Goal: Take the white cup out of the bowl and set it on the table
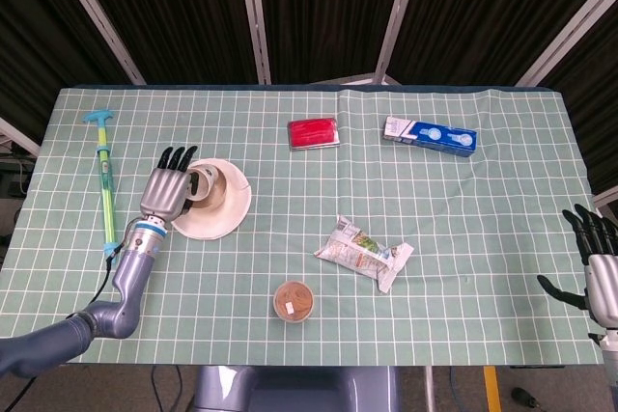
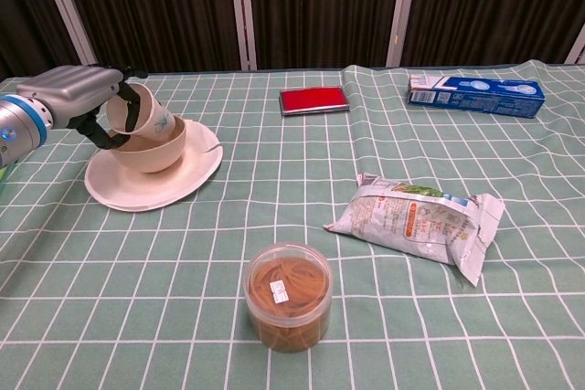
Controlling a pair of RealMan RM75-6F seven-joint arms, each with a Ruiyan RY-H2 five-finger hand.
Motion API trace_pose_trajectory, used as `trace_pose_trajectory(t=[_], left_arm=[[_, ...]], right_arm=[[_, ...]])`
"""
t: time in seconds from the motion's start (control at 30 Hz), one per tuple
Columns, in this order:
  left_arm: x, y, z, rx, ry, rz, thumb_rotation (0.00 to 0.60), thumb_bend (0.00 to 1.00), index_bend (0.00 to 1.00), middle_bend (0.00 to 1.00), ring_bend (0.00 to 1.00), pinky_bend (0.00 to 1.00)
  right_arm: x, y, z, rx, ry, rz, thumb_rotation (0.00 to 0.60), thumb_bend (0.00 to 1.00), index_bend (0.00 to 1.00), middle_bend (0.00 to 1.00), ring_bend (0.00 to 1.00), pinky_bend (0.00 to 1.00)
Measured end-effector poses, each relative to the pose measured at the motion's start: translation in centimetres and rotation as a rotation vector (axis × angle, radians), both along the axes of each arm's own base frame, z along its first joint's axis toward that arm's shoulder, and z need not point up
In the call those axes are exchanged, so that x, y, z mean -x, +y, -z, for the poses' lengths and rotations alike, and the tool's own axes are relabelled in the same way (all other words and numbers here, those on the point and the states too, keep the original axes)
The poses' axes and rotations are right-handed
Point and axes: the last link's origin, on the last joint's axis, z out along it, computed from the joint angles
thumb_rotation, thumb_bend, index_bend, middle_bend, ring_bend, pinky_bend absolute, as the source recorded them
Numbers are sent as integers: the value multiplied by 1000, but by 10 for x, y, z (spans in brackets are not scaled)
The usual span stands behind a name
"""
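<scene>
The white cup [image 2: 148, 116] leans to the left in the beige bowl [image 2: 163, 151], which stands on a white plate [image 2: 183, 180] at the table's left. My left hand [image 2: 78, 89] grips the cup, fingers over its rim and thumb at its side. From the head view the left hand [image 1: 166, 190] covers the bowl's left half, with the cup [image 1: 204, 183] showing just to its right over the plate [image 1: 228, 215]. My right hand [image 1: 600, 272] hangs off the table's right edge, fingers spread and holding nothing.
A green and blue stick tool [image 1: 104, 176] lies left of the plate. A red box [image 1: 314, 132] and a blue box [image 1: 430, 135] sit at the back. A crumpled snack bag [image 1: 364, 253] and a jar of rubber bands [image 1: 294, 301] are nearer the front.
</scene>
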Motion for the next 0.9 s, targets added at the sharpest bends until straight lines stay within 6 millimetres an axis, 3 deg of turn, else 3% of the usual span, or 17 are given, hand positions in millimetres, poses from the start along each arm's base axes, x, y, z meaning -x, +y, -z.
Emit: trace_pose_trajectory(t=[0.3,0.47,0.67,0.9], left_arm=[[-1,-6,-14,-23,-24,28,600,525,621,11,0,0],[-4,-21,-30,-39,-39,81,600,524,617,1,0,0],[0,-71,-54,-12,-55,176,600,525,617,0,0,0],[25,-155,-66,103,-47,244,600,525,606,0,0,0]], right_arm=[[-1,1,0,3,2,-5,600,92,56,0,0,0],[-2,3,0,6,5,-6,600,92,56,0,0,0],[-4,4,0,7,8,-16,600,92,56,0,0,0],[-9,6,4,-4,17,-27,600,92,56,0,0,0]])
